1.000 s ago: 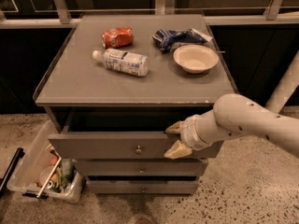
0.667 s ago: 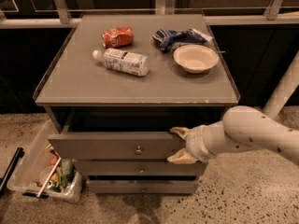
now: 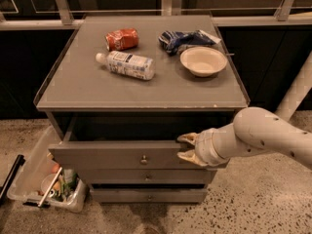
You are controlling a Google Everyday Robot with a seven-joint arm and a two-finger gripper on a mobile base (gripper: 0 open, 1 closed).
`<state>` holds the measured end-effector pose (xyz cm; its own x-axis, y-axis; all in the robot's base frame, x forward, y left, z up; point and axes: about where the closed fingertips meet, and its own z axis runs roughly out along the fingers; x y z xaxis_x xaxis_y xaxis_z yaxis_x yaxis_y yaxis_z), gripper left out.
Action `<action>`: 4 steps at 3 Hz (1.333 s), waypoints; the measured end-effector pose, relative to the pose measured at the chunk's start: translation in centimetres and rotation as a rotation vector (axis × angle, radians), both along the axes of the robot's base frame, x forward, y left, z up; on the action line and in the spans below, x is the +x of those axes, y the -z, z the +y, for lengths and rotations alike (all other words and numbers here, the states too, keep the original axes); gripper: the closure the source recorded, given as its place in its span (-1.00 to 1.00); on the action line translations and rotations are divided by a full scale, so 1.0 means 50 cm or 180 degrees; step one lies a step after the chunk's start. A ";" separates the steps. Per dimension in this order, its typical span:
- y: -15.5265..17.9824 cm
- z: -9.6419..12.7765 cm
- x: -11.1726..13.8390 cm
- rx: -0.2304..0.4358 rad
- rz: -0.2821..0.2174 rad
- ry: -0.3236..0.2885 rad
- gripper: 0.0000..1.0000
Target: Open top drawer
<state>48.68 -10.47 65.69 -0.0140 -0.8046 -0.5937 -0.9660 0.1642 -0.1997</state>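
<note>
The top drawer (image 3: 107,155) is the wide grey front under the cabinet top, with a small round metal knob (image 3: 144,159). It stands partly pulled out, with a dark gap behind its upper edge. My gripper (image 3: 188,147) is at the right part of that front, at its upper edge. One cream fingertip (image 3: 187,139) is above the edge and the other is lower, in front of the panel. The fingers are closed at that edge. My white arm (image 3: 263,135) reaches in from the right.
Two narrower drawers (image 3: 146,177) sit below. On the cabinet top (image 3: 73,89) lie a red can (image 3: 122,39), a plastic bottle (image 3: 126,64), a blue bag (image 3: 183,39) and a bowl (image 3: 203,61). A clear bin (image 3: 34,174) stands on the floor at left, a white pole (image 3: 297,94) at right.
My forearm has dropped lower and swung right, while the gripper stays at the right part of the drawer front. The drawer front looks slightly further out.
</note>
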 end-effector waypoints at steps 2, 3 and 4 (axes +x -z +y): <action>-0.017 0.000 0.003 0.0000 0.0000 0.0000 1.00; -0.017 0.000 0.003 0.0000 0.0000 0.0000 0.61; -0.017 0.000 0.003 0.0000 0.0001 0.0000 0.15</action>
<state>48.84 -10.45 66.54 -0.0140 -0.8046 -0.5937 -0.9661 0.1640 -0.1995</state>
